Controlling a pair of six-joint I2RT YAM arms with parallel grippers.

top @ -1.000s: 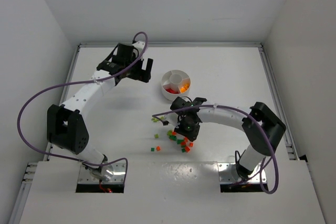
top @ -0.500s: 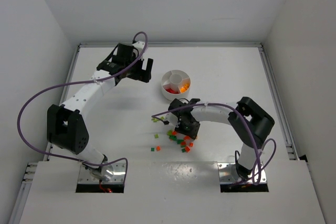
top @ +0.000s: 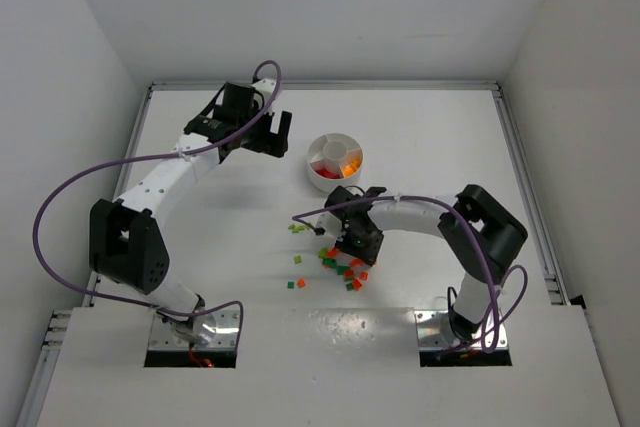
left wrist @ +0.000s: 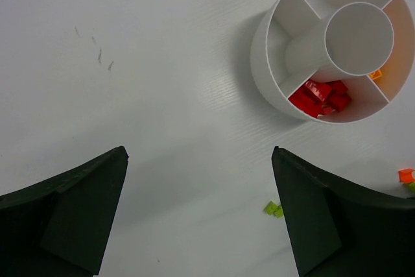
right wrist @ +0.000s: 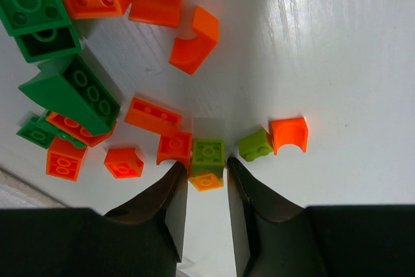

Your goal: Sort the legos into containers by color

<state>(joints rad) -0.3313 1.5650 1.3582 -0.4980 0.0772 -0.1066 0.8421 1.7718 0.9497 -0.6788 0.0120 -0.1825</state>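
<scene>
Since a second ago the right arm (top: 420,212) has drawn its elbow in toward mid-table, while the left arm (top: 160,182) has not shifted. The table (top: 440,137) is bare across its far and right parts, bounded by a rail (top: 325,86) and white walls. The dish (top: 311,165) sits mid-table, well clear of every edge, with red bricks (left wrist: 321,94) in one wedge and orange ones in the next. Loose legos (top: 345,265) lie scattered nearer the bases. The left gripper (left wrist: 199,160) hangs over bare table beside the dish, jaws spread wide and empty. The right gripper (right wrist: 204,163) is down among the scatter, jaws narrowly parted around a lime brick (right wrist: 208,152) and a small orange brick (right wrist: 206,181); whether they pinch either one cannot be told.
</scene>
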